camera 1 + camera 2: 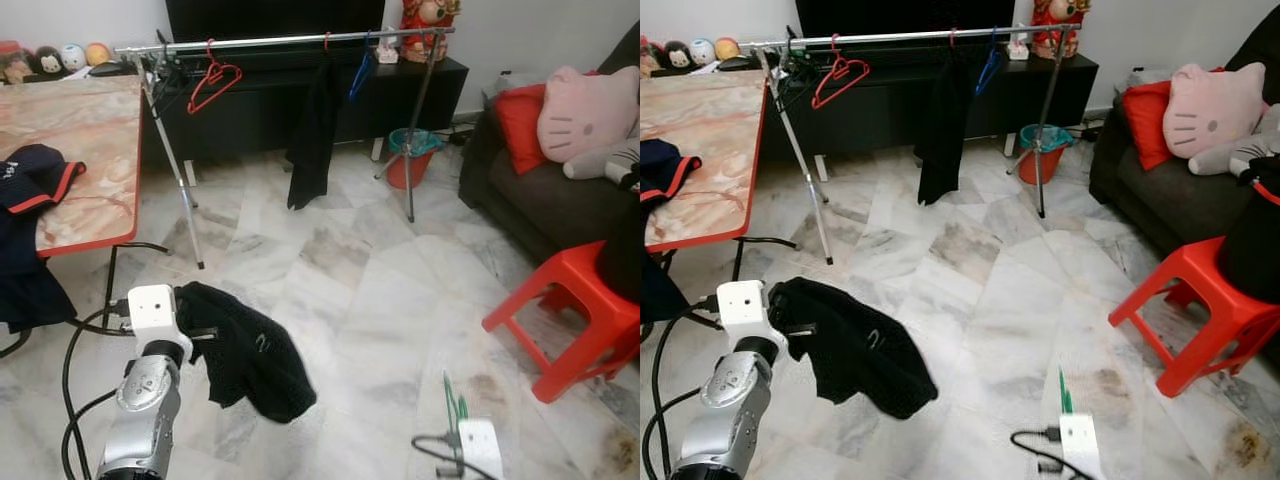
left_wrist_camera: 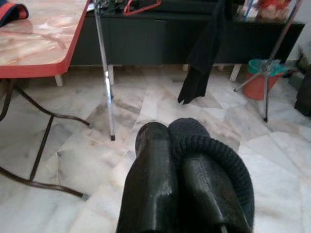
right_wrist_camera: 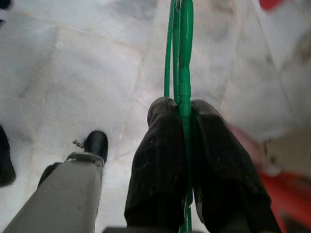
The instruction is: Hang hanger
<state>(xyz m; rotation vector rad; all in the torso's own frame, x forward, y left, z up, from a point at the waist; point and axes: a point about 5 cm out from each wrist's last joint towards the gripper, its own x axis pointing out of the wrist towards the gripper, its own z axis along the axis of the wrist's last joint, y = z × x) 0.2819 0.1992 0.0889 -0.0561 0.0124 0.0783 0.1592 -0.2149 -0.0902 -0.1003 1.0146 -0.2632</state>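
Left gripper point(image 2: 180, 145) low at near left, two black fingers point(image 2: 150, 184) pressed together on a fold of a black knitted garment point(image 1: 250, 360) that drapes from the fingers down over the pale marble tiled floor point(image 1: 360, 280)

Right gripper point(image 3: 182, 109) at near right, fingers clamped on a thin green wire hanger point(image 3: 181, 43), the wire running up between both pads and poking out past the tips above the floor; hanger tip also seen as a green sliver point(image 1: 452, 400) over the white wrist housing

Far across the room, a silver metal clothes rail on tripod legs point(image 1: 280, 42) in front of a black cabinet, carrying a red plastic hanger point(image 1: 212, 82), a hung black garment point(image 1: 312, 135) and a blue hanger point(image 1: 360, 72)

Marble-patterned table with red edge point(image 1: 85, 130) at left; red plastic stool point(image 1: 575, 310) at right beside a dark sofa point(image 1: 540, 200) with a pink cat-face cushion point(image 1: 585, 108); teal-lined orange bucket point(image 1: 410, 155) near the rail's right leg
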